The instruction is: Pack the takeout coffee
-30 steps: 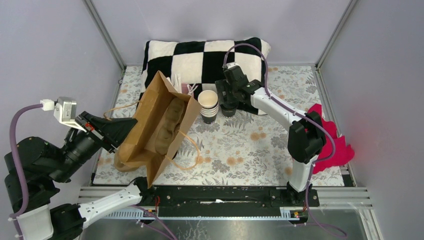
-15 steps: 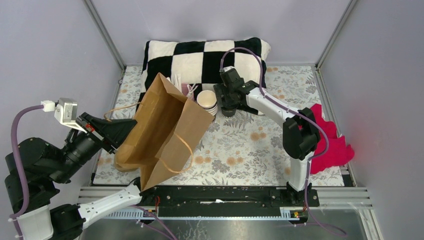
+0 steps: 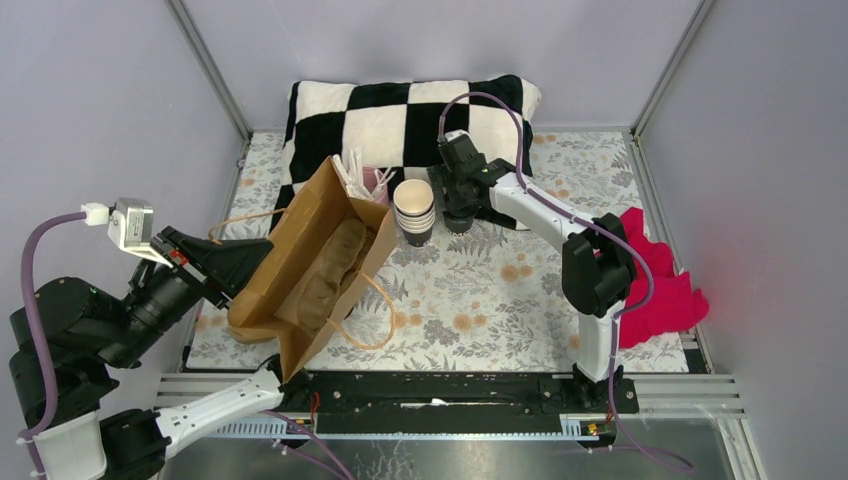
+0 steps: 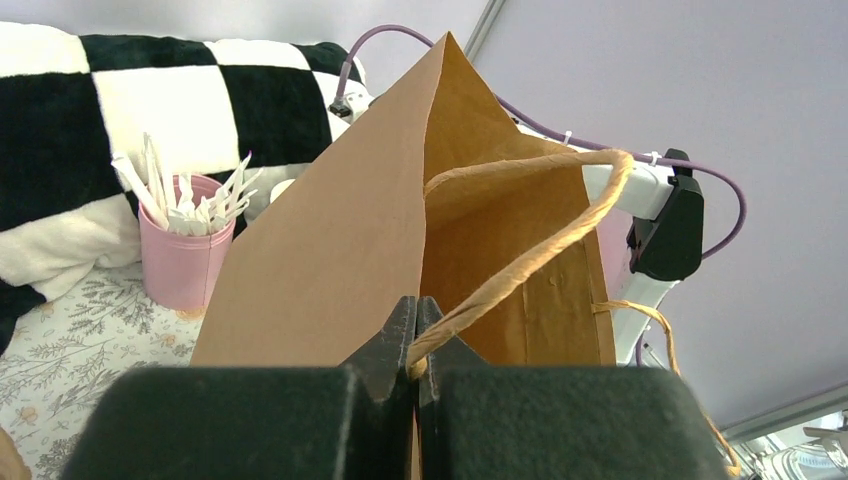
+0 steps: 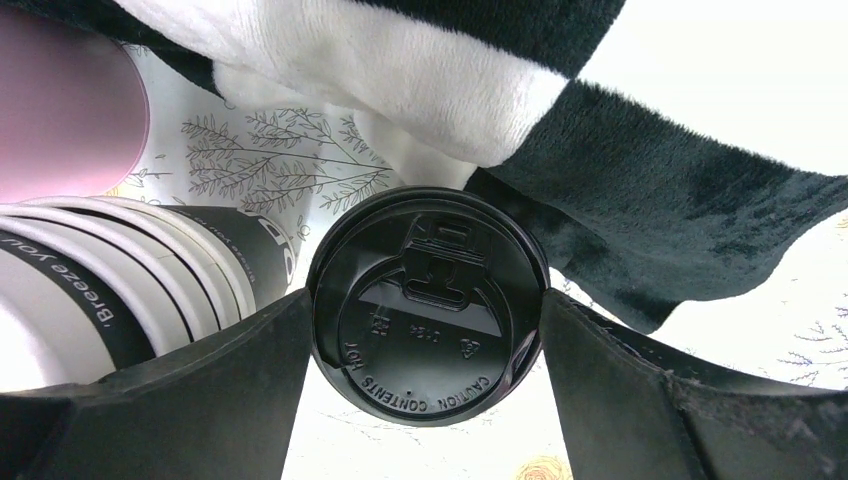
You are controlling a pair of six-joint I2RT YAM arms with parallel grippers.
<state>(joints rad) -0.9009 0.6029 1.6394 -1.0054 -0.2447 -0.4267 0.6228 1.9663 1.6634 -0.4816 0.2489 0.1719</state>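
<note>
Brown paper bag (image 3: pixel 320 270): lower left of the overhead view, mouth open, left tool (image 4: pixel 415 322) clamped on its rim and twine handle. Takeout coffee (image 5: pixel 428 305): lidded, standing on the desk (image 3: pixel 500 290) at upper centre, just beside the stack of cups (image 3: pixel 416 210), not yet bagged. Right tool (image 5: pixel 427 350): fingers flank the cup; squeezing or not, I cannot tell. Remaining, by my judgement: grip, lift, carry across, lower into bag.

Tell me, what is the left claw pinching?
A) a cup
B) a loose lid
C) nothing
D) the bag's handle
D: the left wrist view shows the left gripper shut on the handle of the bag.
</note>
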